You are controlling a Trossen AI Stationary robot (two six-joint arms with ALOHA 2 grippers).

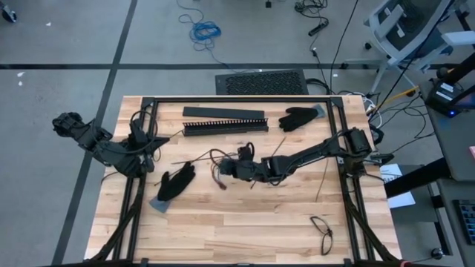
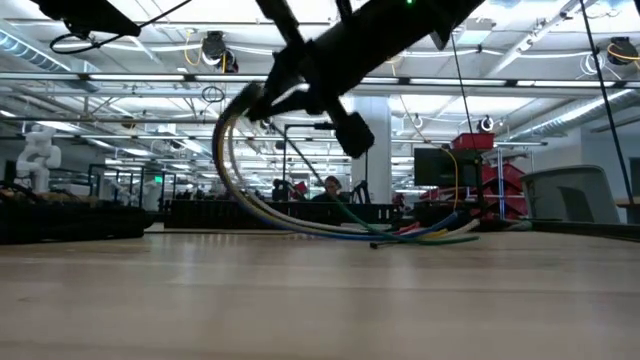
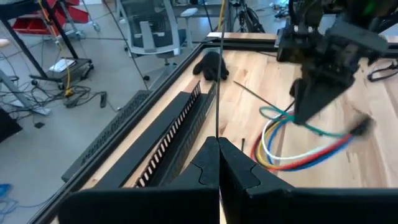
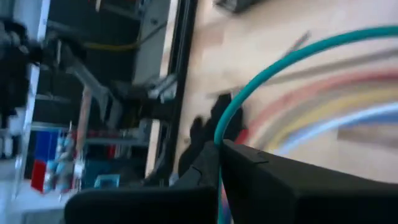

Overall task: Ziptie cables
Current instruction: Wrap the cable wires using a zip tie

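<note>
No container shows on the wooden surface [image 1: 245,215]; the slotted bar [image 1: 225,127] near the far edge lies with nothing in it.

The cables [image 3: 292,152] are a bundle of thin wires, green, white, yellow, blue and red, which curve together in one arc. They are near the middle of the surface, and in the low view [image 2: 330,222] one end lies flat on the wood while the other end rises in a bow toward the right end effector [image 1: 239,167]. This end effector is closed on the green wire [image 4: 280,68].

The left end effector [image 3: 219,163] is closed on a thin black strip [image 3: 217,93], which points straight away from it along the slotted bar.
</note>
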